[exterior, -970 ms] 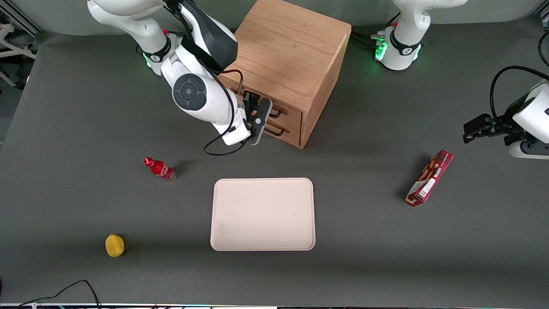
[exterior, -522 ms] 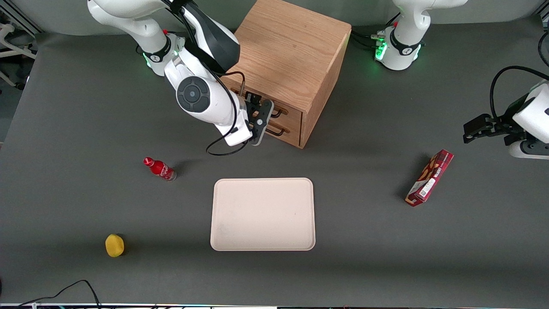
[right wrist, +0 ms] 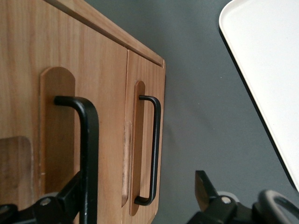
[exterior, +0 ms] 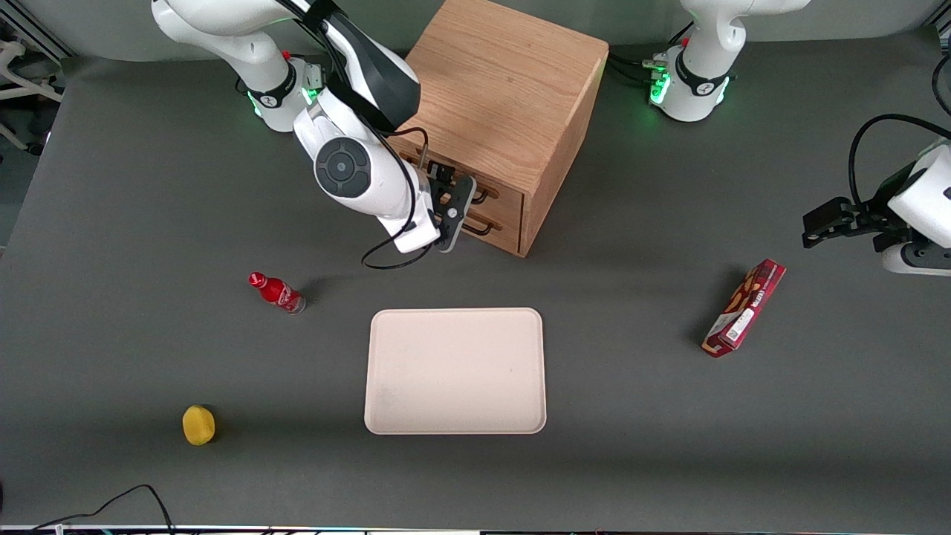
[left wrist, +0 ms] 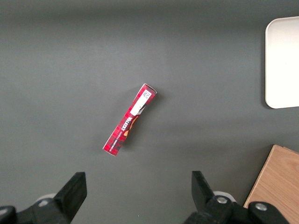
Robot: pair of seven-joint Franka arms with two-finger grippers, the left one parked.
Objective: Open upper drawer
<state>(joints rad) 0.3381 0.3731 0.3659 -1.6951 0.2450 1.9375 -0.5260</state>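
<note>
The right arm's tool (exterior: pixel 446 199), fingers spread, sits at the upper drawer (right wrist: pixel 70 107), one finger seemingly beside its black handle (right wrist: pixel 86 140).

You are looking at a glossy white right arm (exterior: pixel 349 163) wearing a black sleeve section, a round dark grey joint cap, a looping black cable, green base lights glowing, and a black gripper (exterior: pixel 451 210).
</note>
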